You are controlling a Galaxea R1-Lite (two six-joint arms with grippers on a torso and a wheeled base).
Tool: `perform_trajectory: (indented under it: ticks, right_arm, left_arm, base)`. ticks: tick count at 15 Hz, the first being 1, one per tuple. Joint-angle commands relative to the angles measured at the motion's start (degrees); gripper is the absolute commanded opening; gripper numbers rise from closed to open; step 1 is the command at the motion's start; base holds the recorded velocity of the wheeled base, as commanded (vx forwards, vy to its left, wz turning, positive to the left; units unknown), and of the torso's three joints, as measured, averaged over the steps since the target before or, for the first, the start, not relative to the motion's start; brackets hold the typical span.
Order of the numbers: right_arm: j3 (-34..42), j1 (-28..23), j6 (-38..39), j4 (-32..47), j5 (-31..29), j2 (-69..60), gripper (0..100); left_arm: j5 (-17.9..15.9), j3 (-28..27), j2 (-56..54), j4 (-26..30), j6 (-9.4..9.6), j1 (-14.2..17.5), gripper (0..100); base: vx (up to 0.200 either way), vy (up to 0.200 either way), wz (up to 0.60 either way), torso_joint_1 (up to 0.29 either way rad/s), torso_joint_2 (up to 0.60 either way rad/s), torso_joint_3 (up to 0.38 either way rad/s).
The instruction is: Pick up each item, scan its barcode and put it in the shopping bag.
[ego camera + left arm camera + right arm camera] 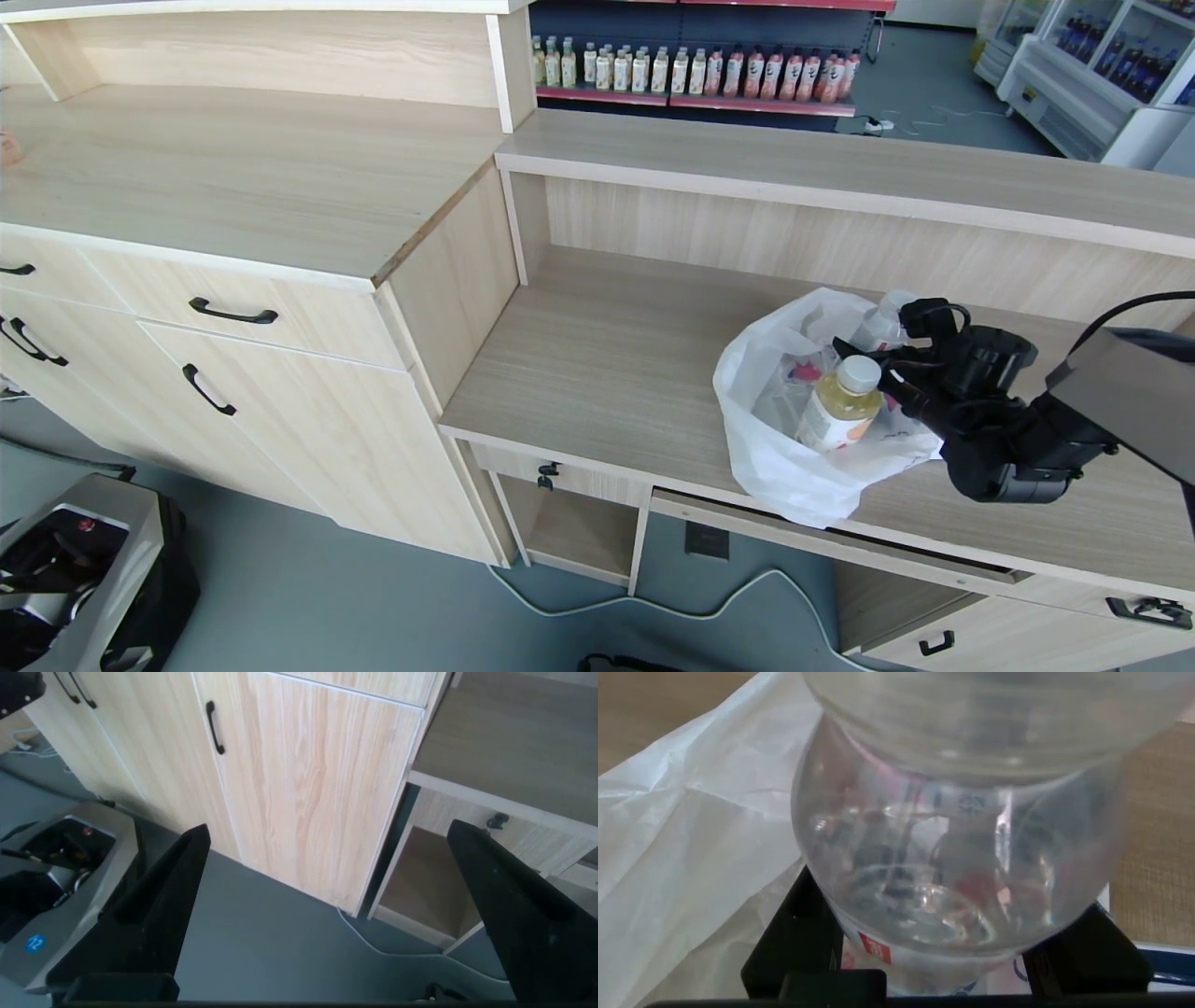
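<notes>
A light wooden shop counter (616, 373) runs across the head view, with a taller cabinet (280, 373) to the left and a shelf of drink bottles (691, 70) in the room behind. On the low part of the counter stands the white plastic shopping bag (766, 439), mouth open, with a yellow drink bottle (840, 406) upright inside it. My right gripper (887, 369) is at the bag's mouth, closed around a clear bottle (879, 327) just beside the yellow one.

From my left wrist, my left gripper (327, 915) hangs over grey floor near the cabinet door (308, 784), its fingers (159, 915) spread wide with nothing between them.

From my right wrist, the clear bottle (962, 859) sits pinched between my right gripper's (938, 947) dark fingers (789, 943), with the shopping bag's (682, 859) white plastic just beyond it.
</notes>
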Motion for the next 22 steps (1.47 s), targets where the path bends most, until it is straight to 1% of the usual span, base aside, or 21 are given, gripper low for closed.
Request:
perform_trajectory:
  ticks: [1, 6, 11, 12, 17, 20, 22]
  right_arm:
    - [-0.07, 0.61, -0.02, -0.05, 0.03, 0.15, 0]
    - [-0.07, 1.75, -1.16, -0.05, -0.14, 1.56, 0]
    - [-0.86, 1.22, -1.69, 0.39, -0.05, 1.82, 0]
    - [-1.04, 0.96, -1.69, 0.56, -0.05, 1.82, 100]
    - [-1.13, 0.78, -1.42, 0.74, 0.30, 0.50, 100]
    - [-1.92, 0.52, -1.25, 0.74, 1.79, -2.31, 100]
    - [-2.09, -0.01, -1.77, 2.58, 1.97, -4.60, 100]
  left_arm:
    - [0.04, 0.00, -0.02, -0.02, -0.04, 0.00, 100]
    - [0.04, 0.00, -0.02, -0.02, -0.04, 0.00, 100]
    - [0.04, 0.00, -0.02, -0.02, -0.04, 0.00, 100]
    - [0.04, 0.00, -0.02, -0.11, -0.04, 0.00, 100]
    - [0.04, 0.00, -0.02, -0.02, -0.04, 0.00, 100]
    - [0.04, 0.00, -0.02, -0.02, -0.04, 0.00, 100]
    - [0.04, 0.00, -0.02, -0.02, -0.04, 0.00, 100]
  base:
    - [0.000, 0.000, 0.00, 0.000, 0.00, 0.000]
    - [0.000, 0.000, 0.00, 0.000, 0.00, 0.000]
    - [0.000, 0.000, 0.00, 0.000, 0.00, 0.000]
    - [0.000, 0.000, 0.00, 0.000, 0.00, 0.000]
    - [0.000, 0.000, 0.00, 0.000, 0.00, 0.000]
    - [0.000, 0.000, 0.00, 0.000, 0.00, 0.000]
    - [0.000, 0.000, 0.00, 0.000, 0.00, 0.000]
